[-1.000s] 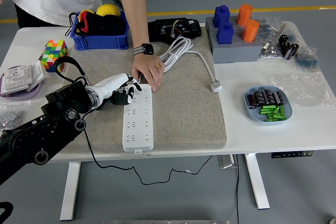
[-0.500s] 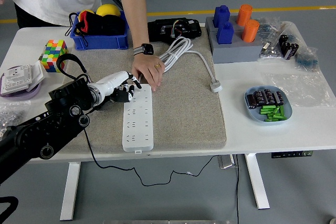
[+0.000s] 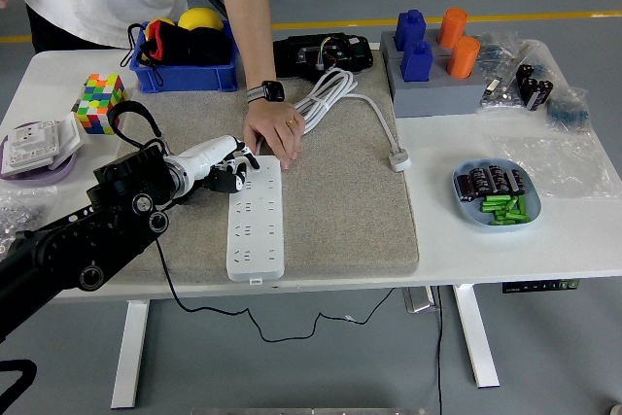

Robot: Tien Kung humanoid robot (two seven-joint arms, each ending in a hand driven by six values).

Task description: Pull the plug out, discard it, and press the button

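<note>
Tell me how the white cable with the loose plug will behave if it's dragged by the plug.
The white cable would probably trail limply; it lies in soft curves. Its coiled bundle may drag as a clump. The plug looks light and likely slides slowly on the grey mat.

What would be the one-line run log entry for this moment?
left robot hand: at far end of power strip | person's hand: resting on the far end | plug: out, on mat | right arm: not visible

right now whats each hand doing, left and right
Left hand: at the far end of the power strip, fingers curled, holding nothing visible.
Right hand: not in view.
</note>
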